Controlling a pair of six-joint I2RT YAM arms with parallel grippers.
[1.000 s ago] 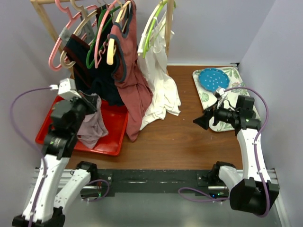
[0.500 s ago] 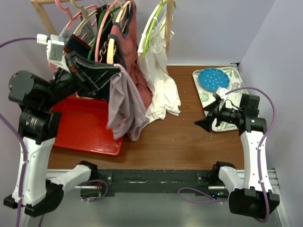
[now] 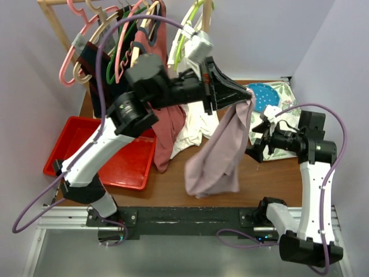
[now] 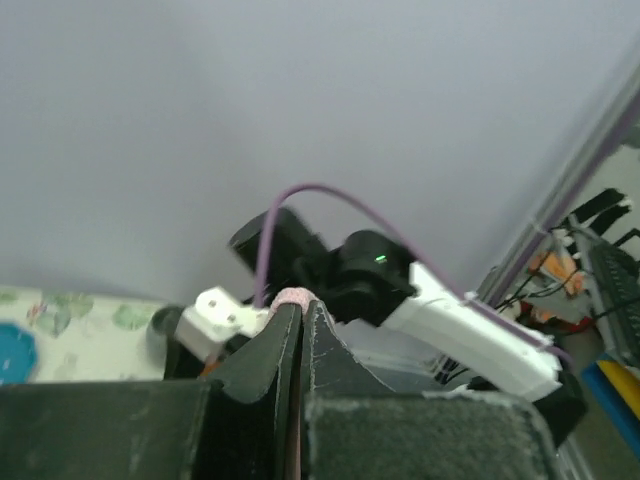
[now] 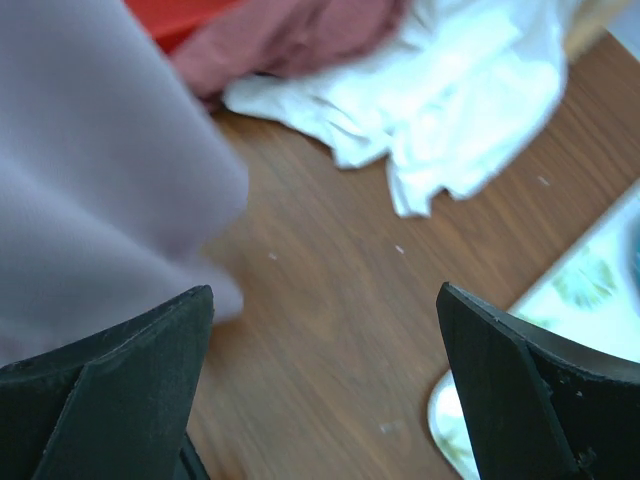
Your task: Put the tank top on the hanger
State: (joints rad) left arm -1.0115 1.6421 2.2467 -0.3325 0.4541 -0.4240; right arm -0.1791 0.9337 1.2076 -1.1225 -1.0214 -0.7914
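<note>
Left claw (image 3: 249,94) is pinched tight on a top edge of the tank top (image 3: 222,147), high over the middle-right of the tabletop (image 3: 262,180). The top hangs limp, pale mauve and thin, with long folds down to a bunched hem near the front edge. Right claw (image 3: 254,153) is spread wide and empty, just right of the cloth. The hanger (image 3: 65,63) sits far left on the rack, well apart. There's bare wood under the right claw.
</note>
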